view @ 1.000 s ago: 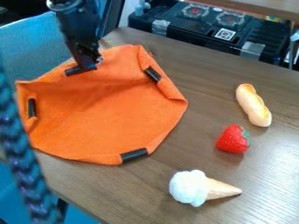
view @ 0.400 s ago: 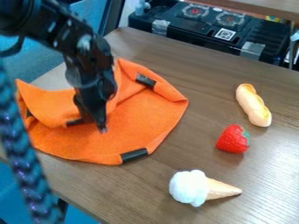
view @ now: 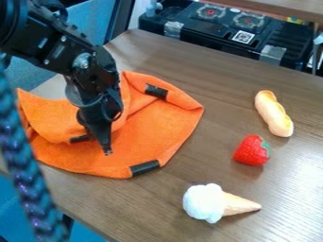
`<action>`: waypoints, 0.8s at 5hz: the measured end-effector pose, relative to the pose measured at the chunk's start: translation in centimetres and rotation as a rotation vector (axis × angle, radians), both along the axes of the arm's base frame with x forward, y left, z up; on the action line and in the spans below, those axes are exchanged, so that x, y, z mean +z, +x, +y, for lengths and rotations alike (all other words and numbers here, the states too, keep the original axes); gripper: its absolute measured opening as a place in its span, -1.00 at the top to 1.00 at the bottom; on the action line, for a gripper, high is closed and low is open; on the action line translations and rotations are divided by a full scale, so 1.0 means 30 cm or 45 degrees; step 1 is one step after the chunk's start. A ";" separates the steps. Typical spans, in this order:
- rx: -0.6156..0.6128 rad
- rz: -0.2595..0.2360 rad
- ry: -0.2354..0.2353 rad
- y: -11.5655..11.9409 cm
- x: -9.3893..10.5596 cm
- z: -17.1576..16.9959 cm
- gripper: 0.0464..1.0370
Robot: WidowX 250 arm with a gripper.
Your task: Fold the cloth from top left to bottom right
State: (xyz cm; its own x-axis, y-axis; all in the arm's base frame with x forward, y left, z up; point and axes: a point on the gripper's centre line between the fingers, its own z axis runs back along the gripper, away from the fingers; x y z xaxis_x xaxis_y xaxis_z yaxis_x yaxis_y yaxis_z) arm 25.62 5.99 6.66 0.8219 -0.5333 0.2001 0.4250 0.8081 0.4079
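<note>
Gripper (view: 106, 150) over orange cloth (view: 154, 127), grasp impossible to tell, with strawberry (view: 251, 151), bread (view: 274, 114) and ice-cream cone (view: 217, 203) apart

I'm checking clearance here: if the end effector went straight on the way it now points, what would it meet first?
Most likely the orange cloth, which lies under the tip of the end effector. Whether they already touch is unclear from this slanted view.
</note>
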 end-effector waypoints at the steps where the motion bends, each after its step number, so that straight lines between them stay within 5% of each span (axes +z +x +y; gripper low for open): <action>1: -0.032 -0.076 -0.026 -0.011 0.033 -0.025 0.99; 4: -0.065 0.001 -0.075 -0.025 0.059 -0.148 0.99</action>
